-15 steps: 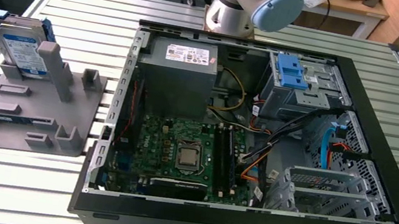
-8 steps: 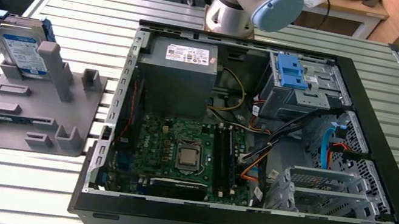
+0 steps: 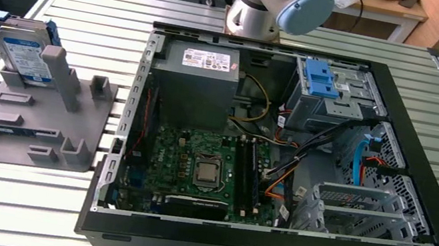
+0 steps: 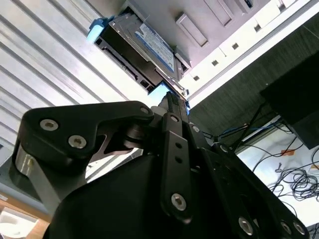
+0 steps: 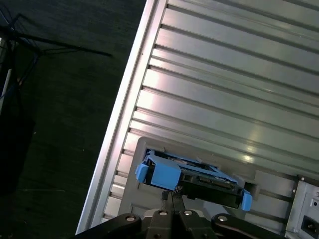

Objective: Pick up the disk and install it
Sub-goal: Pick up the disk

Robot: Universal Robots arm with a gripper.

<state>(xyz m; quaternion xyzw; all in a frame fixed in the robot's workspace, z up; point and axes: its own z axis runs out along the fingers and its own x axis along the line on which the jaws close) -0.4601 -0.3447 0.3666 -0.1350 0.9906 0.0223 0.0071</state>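
**Tool clenched and empty, disk in its holder**

In both wrist views the tool [image 5: 171,193] shows its two dark fingers pressed together, with nothing between them; the jaws are closed on no object. In the first wrist view the joined tips line up with the near edge of the disk [image 5: 194,174], just under its blue end. In the second wrist view the fingertips [image 4: 172,97] point at the lower corner of the disk [image 4: 144,42]. Whether the tips touch it or merely overlap it cannot be told from these angles, though a gap seems likelier.

In the exterior view the disk [image 3: 23,51] stands on edge in a slot of the grey holder [image 3: 30,123], with its white-and-blue label facing outward and blue rails around it. The holder lies on the slatted metal table [image 3: 86,5], on the exterior view's left of the open computer case [image 3: 419,219] and just beside it. Inside the case sit the grey power supply [image 3: 197,82] and a metal drive cage with a blue latch [image 3: 322,80]. The arm [image 3: 277,4] rises from the table's far edge, behind the case.
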